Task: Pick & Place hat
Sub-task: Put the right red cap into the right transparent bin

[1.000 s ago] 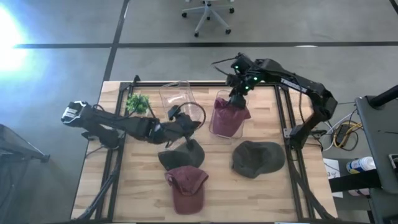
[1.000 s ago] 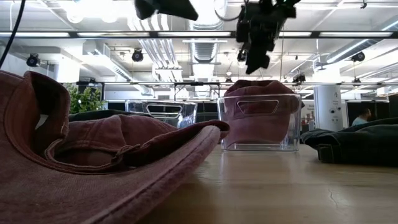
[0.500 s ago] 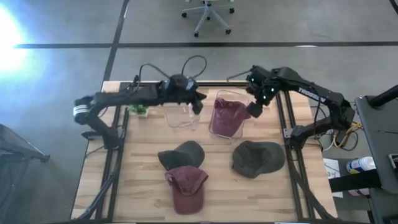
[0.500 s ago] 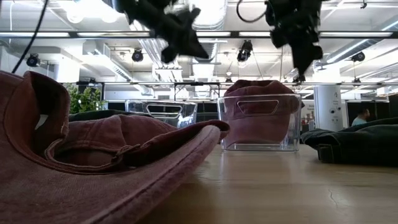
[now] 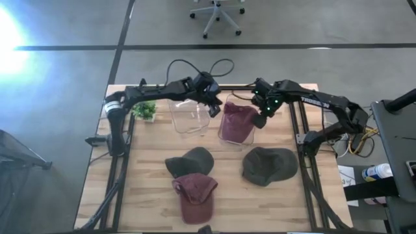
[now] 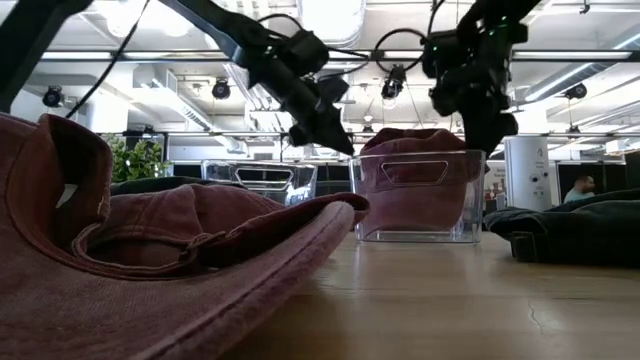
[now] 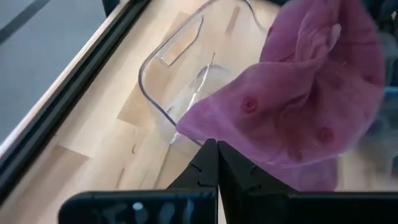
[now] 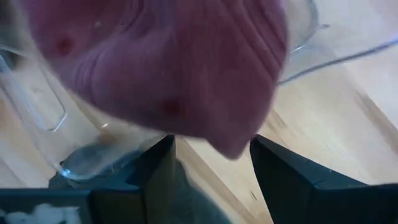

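Note:
A maroon hat (image 5: 239,117) (image 6: 415,142) sits bunched in a clear bin (image 5: 234,139), its crown rising above the rim. My left gripper (image 5: 214,109) (image 6: 345,148) is shut and slants down at the hat's left side (image 7: 249,106). My right gripper (image 5: 261,121) (image 6: 487,128) is open above the bin's right rim. In the right wrist view its fingers (image 8: 165,162) stand on either side of a hanging edge of the hat (image 8: 233,146). My left gripper's shut fingertips (image 7: 210,144) stand right at the lower edge of the maroon hat (image 7: 205,134), coming slanting from the table's left and above. Whether they touch the cloth, I cannot tell.
An empty clear bin (image 5: 190,117) (image 6: 260,180) stands left of the hat's bin, with a small green plant (image 5: 144,109) beyond it. Nearer lie a dark hat (image 5: 192,161), a maroon hat (image 5: 195,196) and an olive hat (image 5: 270,166). Black rails edge the table.
My left gripper swung from beside the dark hat toward the far edge, then right and down to the hat in the bin. My right gripper moved from above that hat toward the table's right and came lower, beside the bin's right rim.

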Motion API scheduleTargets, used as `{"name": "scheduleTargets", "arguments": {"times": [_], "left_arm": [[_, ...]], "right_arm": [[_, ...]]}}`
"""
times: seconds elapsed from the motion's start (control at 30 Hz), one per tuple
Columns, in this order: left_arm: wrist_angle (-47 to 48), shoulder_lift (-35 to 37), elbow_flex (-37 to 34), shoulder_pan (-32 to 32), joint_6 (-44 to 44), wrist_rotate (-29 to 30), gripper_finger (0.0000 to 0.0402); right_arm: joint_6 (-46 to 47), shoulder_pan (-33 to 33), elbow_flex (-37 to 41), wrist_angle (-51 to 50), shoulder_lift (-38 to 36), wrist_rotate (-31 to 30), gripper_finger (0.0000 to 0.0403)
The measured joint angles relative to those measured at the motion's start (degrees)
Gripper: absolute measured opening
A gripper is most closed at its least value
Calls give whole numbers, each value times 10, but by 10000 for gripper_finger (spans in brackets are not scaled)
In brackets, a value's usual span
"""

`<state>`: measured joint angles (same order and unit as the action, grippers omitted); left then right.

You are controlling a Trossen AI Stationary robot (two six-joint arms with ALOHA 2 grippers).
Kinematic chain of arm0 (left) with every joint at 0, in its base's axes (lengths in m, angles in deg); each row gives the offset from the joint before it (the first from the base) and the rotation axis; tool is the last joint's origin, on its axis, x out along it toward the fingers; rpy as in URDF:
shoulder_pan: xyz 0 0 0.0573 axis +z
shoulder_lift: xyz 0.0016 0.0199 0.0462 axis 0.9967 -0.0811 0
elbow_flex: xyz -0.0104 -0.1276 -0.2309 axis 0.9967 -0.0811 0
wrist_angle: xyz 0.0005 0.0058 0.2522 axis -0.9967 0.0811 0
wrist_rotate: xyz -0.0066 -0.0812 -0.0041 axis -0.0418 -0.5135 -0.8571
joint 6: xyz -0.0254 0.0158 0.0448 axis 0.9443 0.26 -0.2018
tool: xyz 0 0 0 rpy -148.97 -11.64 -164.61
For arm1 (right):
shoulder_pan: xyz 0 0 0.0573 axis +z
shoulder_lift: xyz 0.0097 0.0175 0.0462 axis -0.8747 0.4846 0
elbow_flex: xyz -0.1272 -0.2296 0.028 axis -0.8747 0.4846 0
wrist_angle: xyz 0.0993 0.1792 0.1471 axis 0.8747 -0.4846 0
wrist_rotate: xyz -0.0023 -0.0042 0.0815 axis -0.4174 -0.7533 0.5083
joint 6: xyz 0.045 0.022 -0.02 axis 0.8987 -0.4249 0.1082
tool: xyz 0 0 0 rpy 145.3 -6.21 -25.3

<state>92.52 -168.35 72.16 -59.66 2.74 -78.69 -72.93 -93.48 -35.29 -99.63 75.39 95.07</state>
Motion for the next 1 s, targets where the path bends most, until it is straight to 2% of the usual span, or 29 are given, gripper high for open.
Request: {"name": "scheduleTargets", "arguments": {"times": [0.2, 0.33, 0.43, 0.53, 0.7, 1.0], "left_arm": [[11, -29, 40, 8, -50, -3, 0], [14, -32, 37, 13, -51, -15, 0], [25, -32, 35, 13, -51, -24, 0], [28, -32, 35, 13, -52, -25, 0], [28, -32, 35, 13, -53, -26, 0], [28, -32, 35, 12, -53, -26, 0]], "right_arm": [[-14, 0, -40, 30, 64, 0, 180], [-29, 0, -83, 34, 94, -7, 169], [-48, 1, -108, 40, 112, -38, 165], [-70, 1, -120, 39, 133, -62, 164], [-108, 3, -121, 53, 167, -62, 166], [-239, 26, -117, 193, 133, -35, 162]]}}
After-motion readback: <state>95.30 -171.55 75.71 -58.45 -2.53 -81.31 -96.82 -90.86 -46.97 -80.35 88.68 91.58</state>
